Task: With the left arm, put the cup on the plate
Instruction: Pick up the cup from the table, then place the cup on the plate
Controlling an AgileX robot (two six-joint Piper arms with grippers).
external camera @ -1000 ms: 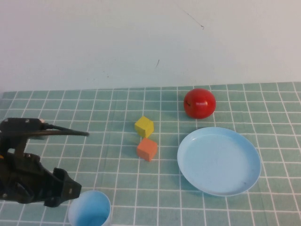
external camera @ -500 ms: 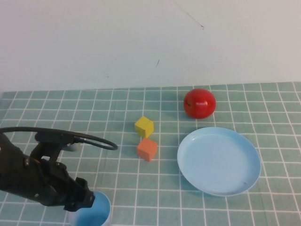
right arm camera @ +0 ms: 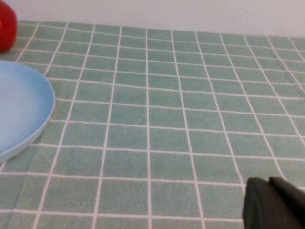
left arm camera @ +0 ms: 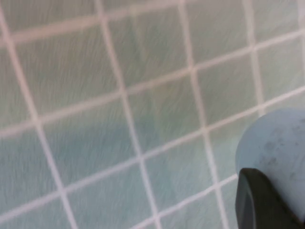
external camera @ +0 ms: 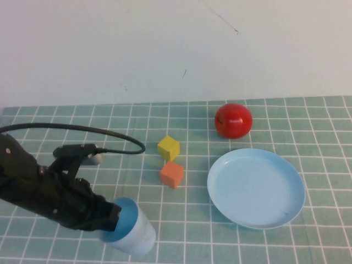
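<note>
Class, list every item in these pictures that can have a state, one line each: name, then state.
cup: tipped over, rim held by the left pincer, not on the plate.
plate: flat on the mat, holding nothing.
left pincer: shut on the cup's rim, low at the near left of the mat.
right pincer: only a dark tip shows at the right wrist view's edge, over bare mat.
apple: resting behind the plate.
yellow cube: resting on the mat.
orange cube: resting on the mat.
</note>
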